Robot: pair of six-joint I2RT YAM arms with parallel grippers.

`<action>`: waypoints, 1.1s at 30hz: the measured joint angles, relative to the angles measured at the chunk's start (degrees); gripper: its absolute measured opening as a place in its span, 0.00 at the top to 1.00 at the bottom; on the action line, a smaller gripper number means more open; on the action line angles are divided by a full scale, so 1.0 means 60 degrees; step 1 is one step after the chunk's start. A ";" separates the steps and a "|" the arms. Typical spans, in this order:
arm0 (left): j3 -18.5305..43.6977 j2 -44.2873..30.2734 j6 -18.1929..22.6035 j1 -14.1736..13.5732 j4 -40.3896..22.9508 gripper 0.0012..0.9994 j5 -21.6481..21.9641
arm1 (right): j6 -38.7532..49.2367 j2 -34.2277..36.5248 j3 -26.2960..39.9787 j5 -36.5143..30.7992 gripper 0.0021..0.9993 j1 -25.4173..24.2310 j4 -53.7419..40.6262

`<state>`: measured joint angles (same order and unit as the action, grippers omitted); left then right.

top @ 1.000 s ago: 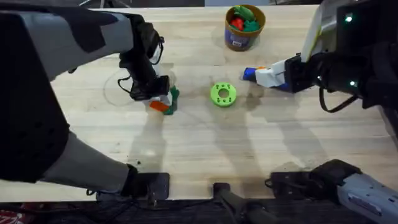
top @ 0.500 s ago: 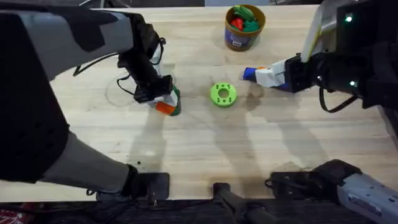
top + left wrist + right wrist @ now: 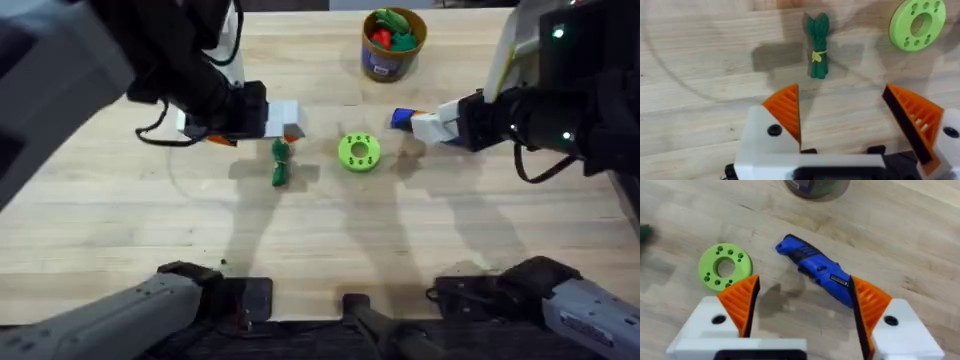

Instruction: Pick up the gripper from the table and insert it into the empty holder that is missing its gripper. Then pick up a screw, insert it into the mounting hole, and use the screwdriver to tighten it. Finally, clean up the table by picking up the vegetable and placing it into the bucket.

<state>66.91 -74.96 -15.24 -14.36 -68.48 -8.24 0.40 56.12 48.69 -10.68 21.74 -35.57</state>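
The dark-green vegetable (image 3: 280, 164) (image 3: 817, 46) lies flat on the wood, left of a lime-green disc with holes (image 3: 359, 152) (image 3: 918, 24). My left gripper (image 3: 288, 122) (image 3: 845, 115) hovers just behind the vegetable, open and holding nothing. The bucket (image 3: 393, 44) stands at the far middle with red and green toy food inside. A blue screwdriver (image 3: 402, 118) (image 3: 815, 269) lies right of the disc. My right gripper (image 3: 420, 125) (image 3: 802, 302) is open over the screwdriver's handle end. The loose gripper, its holder and the screws are out of view.
The lime disc (image 3: 724, 266) sits between the two grippers. Part of the bucket's base (image 3: 815, 186) shows beyond the screwdriver in the right wrist view. Bare wooden table (image 3: 330, 240) stretches toward the front edge.
My left gripper has pulled up and back from the vegetable, which now lies uncovered on the table. The right arm has not moved.
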 joint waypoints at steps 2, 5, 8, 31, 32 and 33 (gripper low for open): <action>-0.0042 0.0279 -0.0176 -0.0266 0.0181 0.00 0.0279 | 0.0000 0.0000 0.0000 0.0000 0.03 0.0000 -0.0066; -0.0478 0.0284 -0.0475 -0.0568 0.0901 0.00 0.0543 | 0.0000 0.0003 0.0000 0.0000 0.03 0.0000 -0.0077; -0.1339 -0.0016 -0.0750 -0.0822 0.1801 0.00 0.0725 | 0.0000 0.0003 0.0000 0.0000 0.03 0.0000 -0.0077; -0.2753 -0.1897 -0.1497 -0.1004 0.3963 0.88 0.1222 | 0.0000 0.0000 0.0000 0.0000 0.03 0.0000 -0.0077; -0.2750 -0.1897 -0.1477 -0.1004 0.3974 0.96 0.1228 | 0.0000 0.0000 0.0000 0.0000 0.03 0.0000 -0.0077; -0.2753 -0.1897 -0.1473 -0.1004 0.3977 0.98 0.1211 | 0.0000 0.0000 0.0000 0.0000 0.03 0.0000 -0.0080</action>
<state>50.39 -86.35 -24.08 -20.38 -44.62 -0.97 0.40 56.12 48.69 -10.68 21.74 -36.05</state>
